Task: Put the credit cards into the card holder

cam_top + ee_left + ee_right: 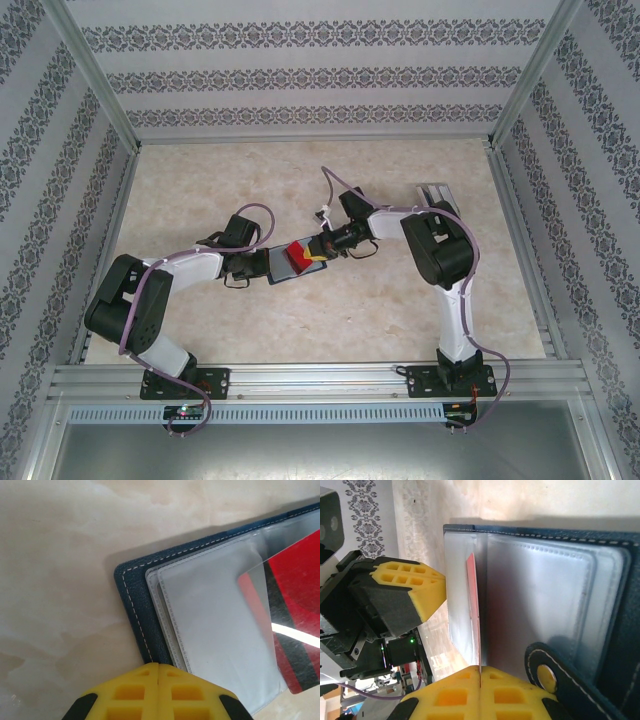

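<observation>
Red card [300, 570] being held at wallet [132, 610].
Card being pinched in closed right pincer [480, 672], wallet in closed left pincer [158, 672].

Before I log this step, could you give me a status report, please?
Left claw shut, tips pressing edge of card holder. Right claw shut on red card, card partway into clear sleeve. Nothing blocking the sleeve.
</observation>
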Action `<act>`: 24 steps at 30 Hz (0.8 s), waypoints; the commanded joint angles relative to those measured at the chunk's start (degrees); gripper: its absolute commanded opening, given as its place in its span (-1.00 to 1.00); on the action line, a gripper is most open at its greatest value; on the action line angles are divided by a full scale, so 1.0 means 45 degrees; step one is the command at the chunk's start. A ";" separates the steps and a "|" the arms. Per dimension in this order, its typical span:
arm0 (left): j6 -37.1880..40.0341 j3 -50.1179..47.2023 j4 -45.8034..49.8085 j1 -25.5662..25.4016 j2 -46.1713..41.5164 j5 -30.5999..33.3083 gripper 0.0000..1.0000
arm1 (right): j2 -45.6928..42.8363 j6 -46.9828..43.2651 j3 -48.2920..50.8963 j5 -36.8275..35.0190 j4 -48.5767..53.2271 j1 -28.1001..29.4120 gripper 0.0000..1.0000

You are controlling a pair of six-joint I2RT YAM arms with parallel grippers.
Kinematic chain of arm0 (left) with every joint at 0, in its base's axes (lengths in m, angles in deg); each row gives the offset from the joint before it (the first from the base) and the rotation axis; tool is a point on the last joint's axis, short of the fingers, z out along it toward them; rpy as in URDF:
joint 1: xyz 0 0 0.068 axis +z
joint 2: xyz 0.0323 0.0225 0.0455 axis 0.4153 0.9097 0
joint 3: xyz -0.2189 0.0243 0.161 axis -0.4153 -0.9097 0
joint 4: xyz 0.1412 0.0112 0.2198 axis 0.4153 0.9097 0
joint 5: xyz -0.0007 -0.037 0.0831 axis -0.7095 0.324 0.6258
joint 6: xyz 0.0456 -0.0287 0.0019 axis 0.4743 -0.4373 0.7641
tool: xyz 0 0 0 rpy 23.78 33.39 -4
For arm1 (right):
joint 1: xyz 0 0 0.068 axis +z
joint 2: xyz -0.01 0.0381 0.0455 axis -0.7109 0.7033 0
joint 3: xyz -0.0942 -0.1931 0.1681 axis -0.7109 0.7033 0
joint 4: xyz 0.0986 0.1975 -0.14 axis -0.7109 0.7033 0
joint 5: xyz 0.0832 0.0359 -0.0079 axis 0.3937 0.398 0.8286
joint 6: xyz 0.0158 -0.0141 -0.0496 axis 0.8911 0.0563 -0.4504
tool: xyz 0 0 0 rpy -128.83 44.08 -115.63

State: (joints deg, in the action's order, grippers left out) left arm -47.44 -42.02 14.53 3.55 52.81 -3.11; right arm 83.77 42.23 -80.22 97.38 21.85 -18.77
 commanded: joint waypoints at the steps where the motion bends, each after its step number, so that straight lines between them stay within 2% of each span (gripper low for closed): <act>1: 0.0288 -0.0087 0.0659 0.0080 0.0323 0.0238 -0.93 | 0.0162 -0.0186 -0.0309 -0.0070 0.0206 0.0326 -1.00; 14: 0.0123 -0.0291 0.0424 0.0109 0.0271 0.0160 -0.93 | 0.0002 0.0715 -0.0120 -0.1054 -0.0853 0.0371 -0.98; 24: 0.0057 -0.0358 0.0402 0.0112 0.0324 0.0151 -0.93 | -0.0017 0.2066 0.0478 -0.1304 -0.2488 0.0513 -0.97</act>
State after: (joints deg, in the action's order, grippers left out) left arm -47.44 -42.09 14.47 3.64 52.81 -3.18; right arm 83.83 48.94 -79.06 93.32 13.72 -17.28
